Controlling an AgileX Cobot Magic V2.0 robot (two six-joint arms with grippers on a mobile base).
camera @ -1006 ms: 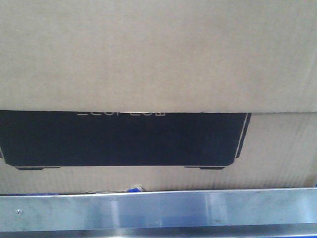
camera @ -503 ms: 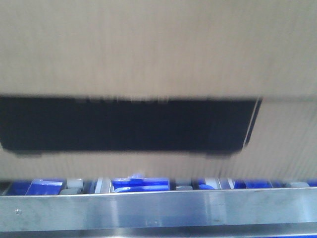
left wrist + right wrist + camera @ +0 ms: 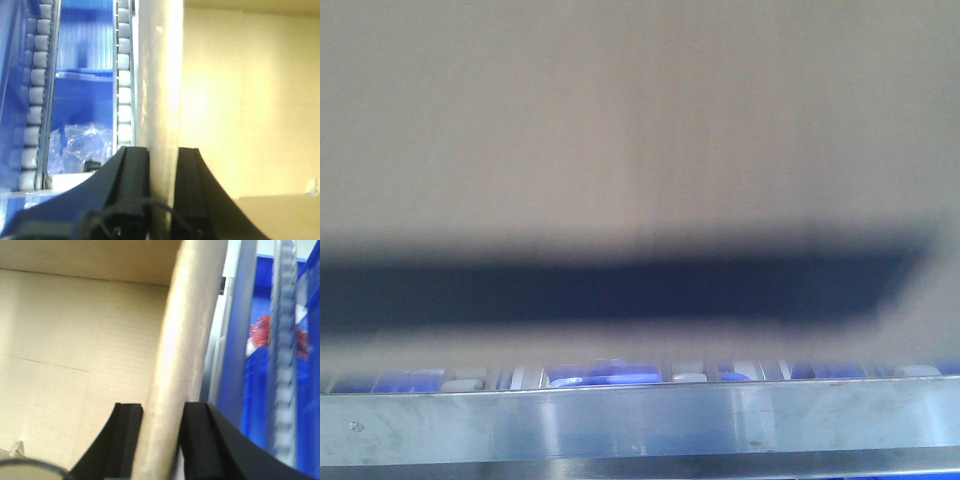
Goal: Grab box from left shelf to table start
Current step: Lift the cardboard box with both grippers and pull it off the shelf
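At the far left, white rollers (image 3: 36, 100) run beside a blue tray (image 3: 85, 50) holding a clear plastic bag (image 3: 82, 142). The left gripper (image 3: 162, 167) is closed narrow on a side wall of the box (image 3: 250, 100), one black finger on each face. The box is blurred and fills the front view, its black panel (image 3: 620, 290) low. Its bottom edge is apart from the steel bar (image 3: 640, 425) of the shelf (image 3: 470, 383). The right gripper (image 3: 160, 427) clamps the opposite wall

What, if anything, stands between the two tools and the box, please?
Nothing visible. The left tool and the right tool each grip a side wall of the box directly, with cardboard filling the gap between their jaws.
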